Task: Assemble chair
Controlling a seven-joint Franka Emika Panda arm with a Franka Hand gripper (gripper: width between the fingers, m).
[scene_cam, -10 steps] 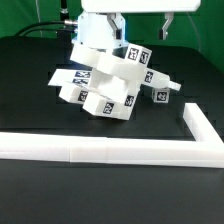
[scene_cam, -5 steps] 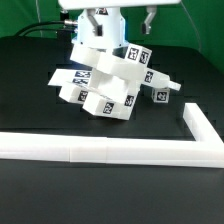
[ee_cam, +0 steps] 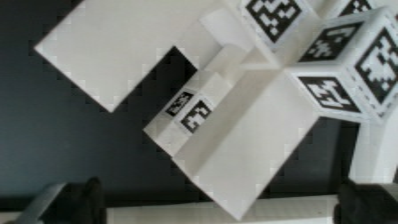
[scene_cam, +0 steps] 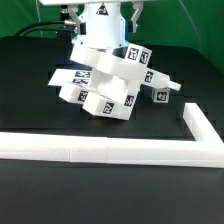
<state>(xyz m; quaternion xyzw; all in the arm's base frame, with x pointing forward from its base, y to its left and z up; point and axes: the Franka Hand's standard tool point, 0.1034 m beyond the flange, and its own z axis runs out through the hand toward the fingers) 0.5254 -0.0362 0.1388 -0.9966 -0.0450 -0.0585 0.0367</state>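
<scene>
The chair parts (scene_cam: 112,82) lie in a heap on the black table: white slabs, bars and small cubes with black-and-white tags. My gripper (scene_cam: 104,20) hangs above the back of the heap, apart from it. In the wrist view the gripper (ee_cam: 217,205) is open, and its dark fingers (ee_cam: 71,200) stand wide apart with nothing between them. A flat white slab (ee_cam: 231,130) with a small tag lies below. Tagged cubes (ee_cam: 329,60) sit beside the slab.
The long white L-shaped border rail (scene_cam: 110,150) runs along the front of the table and turns back at the exterior view's right (scene_cam: 200,125). Black table surface (scene_cam: 30,100) lies around the heap.
The arm has moved toward the exterior view's left and slightly upward above the heap. The chair parts have not moved.
</scene>
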